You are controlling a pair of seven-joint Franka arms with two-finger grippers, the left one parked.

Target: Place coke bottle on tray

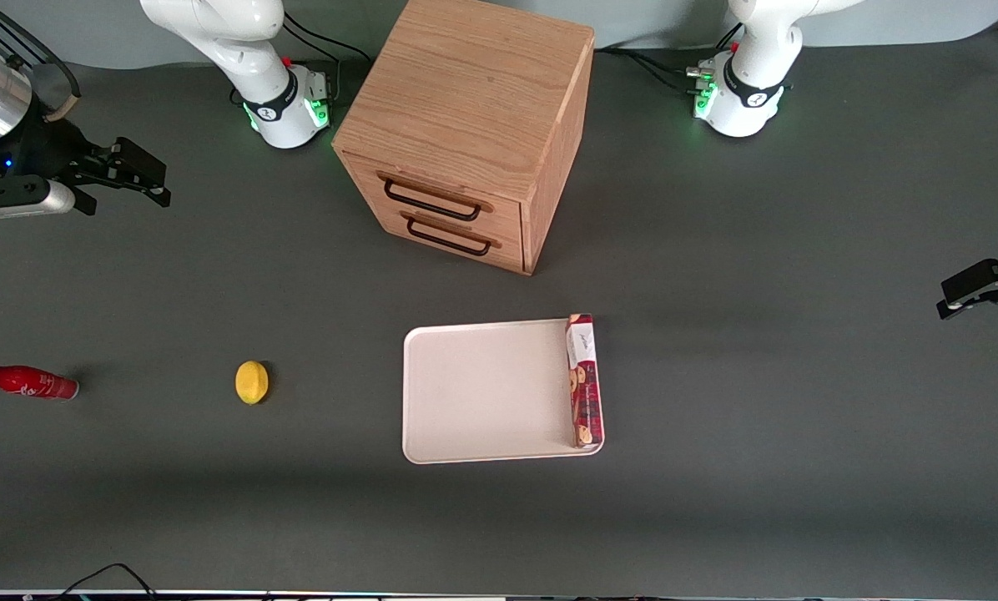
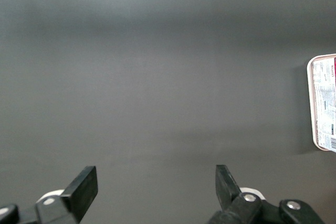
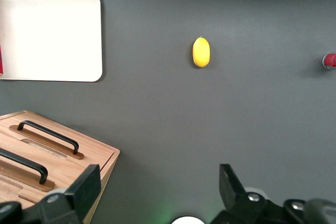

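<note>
The coke bottle (image 1: 23,381) lies on its side on the dark table, toward the working arm's end and well apart from everything but the lemon (image 1: 252,382), which sits between it and the tray (image 1: 482,392). In the front view its long axis runs roughly along the 9-to-3 line, tipped slightly, with the red cap pointing to about 9 o'clock and the base toward 3 o'clock, toward the lemon. The right gripper (image 1: 144,179) hangs in the air with its fingers spread apart and nothing between them; the wrist view shows the same, two dark fingers (image 3: 84,190) with bare table in the gap. From the gripper, the bottle lies at about 7 o'clock in the front view, nearer the front camera and a little farther out toward the working arm's end. In the wrist view only the bottle's red end (image 3: 329,61) shows at the frame's margin, so the camera is not yet centred on it. The working arm is plainly the nearer one, the bottle being on its end of the table. The tray lies from the bottle at about 3 o'clock, past the lemon, with a cookie box (image 1: 583,381) along the edge facing the parked arm and most of its floor bare. To my eye, the grasp depends on the fingers closing across the bottle's slim body, not along its length.
</note>
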